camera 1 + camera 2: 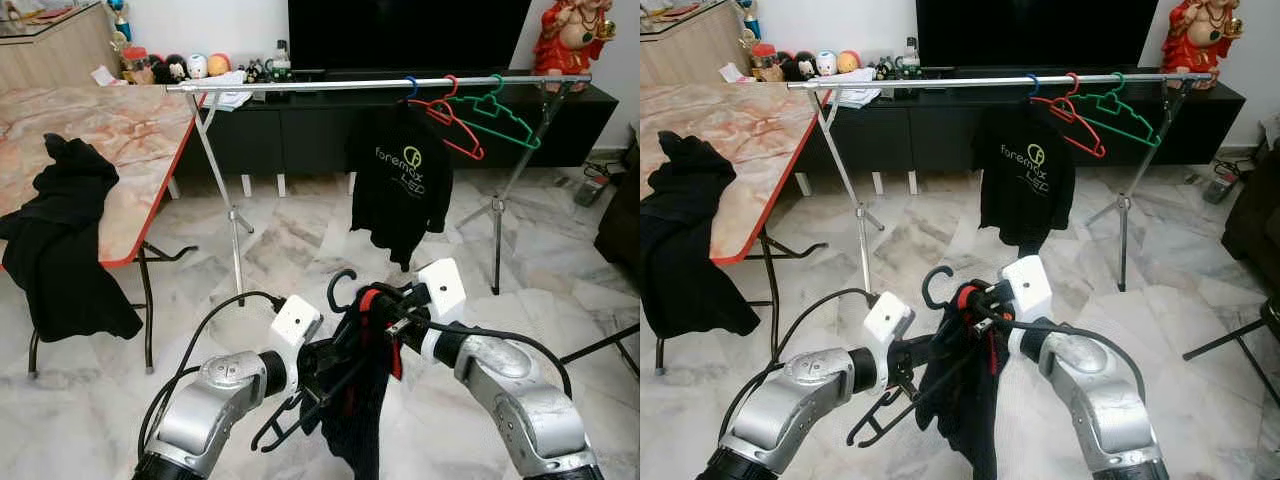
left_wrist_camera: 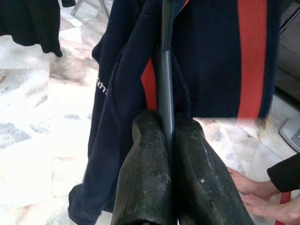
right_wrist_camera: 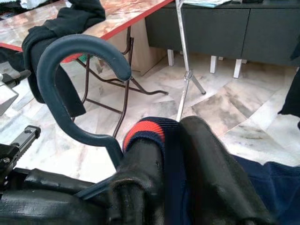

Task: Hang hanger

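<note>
Nearest the camera, both grippers hold one dark hanger [image 1: 341,290] carrying a navy garment with red trim [image 1: 362,400]. The left gripper [image 1: 318,372] is clenched on the hanger's thin bar, its fingers [image 2: 150,178] pressed together around it. The right gripper [image 1: 392,303] is clenched on the red-and-navy collar just beside the hook's base, its fingers [image 3: 206,168] pinching the cloth.

The hook stands upright between the two grippers, opening toward the robot's right, and the hanger's long axis runs roughly left to right across the robot's front. The right gripper is nearer the hook.

The target — a silver rail [image 1: 300,87] on tripod legs — lies ahead and higher, well apart from the hanger. Its long axis also runs left to right, so the next move probably calls for raising the hook and carrying it forward over the rail.

Already on the rail: a black T-shirt [image 1: 400,180] printed "foremax LED", then a red hanger [image 1: 450,125] and a green hanger [image 1: 505,118].
</note>
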{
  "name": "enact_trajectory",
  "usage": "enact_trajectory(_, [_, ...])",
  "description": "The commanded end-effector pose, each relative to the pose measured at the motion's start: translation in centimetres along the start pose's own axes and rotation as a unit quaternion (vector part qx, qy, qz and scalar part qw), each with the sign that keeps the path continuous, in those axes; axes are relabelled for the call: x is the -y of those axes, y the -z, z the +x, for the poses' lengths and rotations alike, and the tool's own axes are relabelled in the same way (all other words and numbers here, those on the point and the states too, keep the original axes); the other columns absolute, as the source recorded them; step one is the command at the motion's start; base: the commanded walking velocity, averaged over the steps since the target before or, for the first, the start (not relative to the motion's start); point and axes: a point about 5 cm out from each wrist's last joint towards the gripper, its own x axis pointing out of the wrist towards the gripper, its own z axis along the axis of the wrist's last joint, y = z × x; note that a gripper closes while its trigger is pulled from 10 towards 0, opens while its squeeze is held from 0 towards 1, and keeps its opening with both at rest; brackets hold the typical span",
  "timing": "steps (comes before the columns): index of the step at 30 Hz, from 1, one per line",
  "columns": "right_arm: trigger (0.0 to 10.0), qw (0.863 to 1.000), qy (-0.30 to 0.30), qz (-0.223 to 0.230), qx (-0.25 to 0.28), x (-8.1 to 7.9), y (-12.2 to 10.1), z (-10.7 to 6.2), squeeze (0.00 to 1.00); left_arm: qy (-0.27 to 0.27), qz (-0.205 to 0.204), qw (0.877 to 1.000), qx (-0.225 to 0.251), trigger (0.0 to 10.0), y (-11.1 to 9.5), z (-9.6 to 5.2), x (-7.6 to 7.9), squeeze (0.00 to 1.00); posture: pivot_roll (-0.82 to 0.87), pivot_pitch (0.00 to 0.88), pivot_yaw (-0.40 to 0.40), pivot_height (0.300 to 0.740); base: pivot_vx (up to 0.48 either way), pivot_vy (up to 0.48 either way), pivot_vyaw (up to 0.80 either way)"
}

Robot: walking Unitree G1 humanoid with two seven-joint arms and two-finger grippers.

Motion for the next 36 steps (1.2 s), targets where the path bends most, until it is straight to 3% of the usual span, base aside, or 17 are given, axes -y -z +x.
enact_trajectory(1, [10.0,1.0,-0.01,-0.011,0.004,-0.4,-0.4,-0.2,1.0,0.008,0.006,1.0,0.012,10.0,-0.5,-0.1,0.3,0.0,0.05,0.08,0.009,0.74,0.0,0.0,0.0])
enact_trajectory(9, [10.0,1.0,-0.016,-0.012,-0.006,-1.0,0.0,-0.5,1.0,0.007,0.005,1.0,0.013,10.0,-0.6,0.0,0.3,0.0,0.05,0.075,0.009,0.74,0.0,0.0,0.0])
enact_trajectory(12, [10.0,0.997,-0.047,-0.044,-0.037,-1.4,0.7,-1.8,1.0,-0.003,0.003,1.0,0.009,10.0,-0.2,-0.2,-0.1,0.0,0.04,0.078,0.009,0.74,0.0,0.0,0.0])
enact_trajectory(20, [10.0,0.997,-0.022,-0.032,-0.059,-0.8,1.5,-4.2,1.0,-0.013,0.0,1.0,0.007,10.0,0.0,-0.4,-0.5,0.0,0.03,0.082,0.007,0.74,0.0,0.0,0.0])
enact_trajectory(28, [10.0,0.999,-0.009,-0.02,-0.037,-0.8,0.9,-3.5,1.0,-0.018,0.0,1.0,0.009,10.0,-0.1,-0.3,-0.6,0.0,0.03,0.083,0.005,0.74,0.0,0.0,0.0])
enact_trajectory(29, [10.0,0.998,-0.024,-0.039,-0.041,-0.8,0.6,-3.7,1.0,-0.017,0.001,1.0,0.01,10.0,-0.1,-0.5,-0.7,0.0,0.04,0.084,0.004,0.74,0.0,0.0,0.0])
enact_trajectory(31, [10.0,0.994,-0.021,-0.088,-0.066,0.0,0.7,-4.3,1.0,-0.015,0.005,1.0,0.008,10.0,-0.1,-0.8,-0.9,0.0,0.04,0.084,0.004,0.74,0.0,0.0,0.0])
enact_trajectory(32, [10.0,0.994,-0.021,-0.088,-0.066,0.0,0.7,-4.3,1.0,-0.015,0.005,1.0,0.008,10.0,-0.1,-0.8,-0.9,0.0,0.04,0.084,0.004,0.74,0.0,0.0,0.0])
enact_trajectory(33, [10.0,0.985,0.074,-0.124,-0.093,3.7,0.3,-5.5,0.9,-0.009,0.022,1.0,-0.007,10.0,0.4,-1.4,-1.2,0.0,0.02,0.087,0.003,0.74,0.0,0.0,0.0])
enact_trajectory(36, [10.0,0.975,0.139,-0.142,-0.1,6.1,-0.3,-6.5,0.91,-0.004,0.032,0.999,-0.014,10.0,0.6,-1.7,-1.3,0.0,0.02,0.087,0.004,0.74,0.0,0.0,0.0])
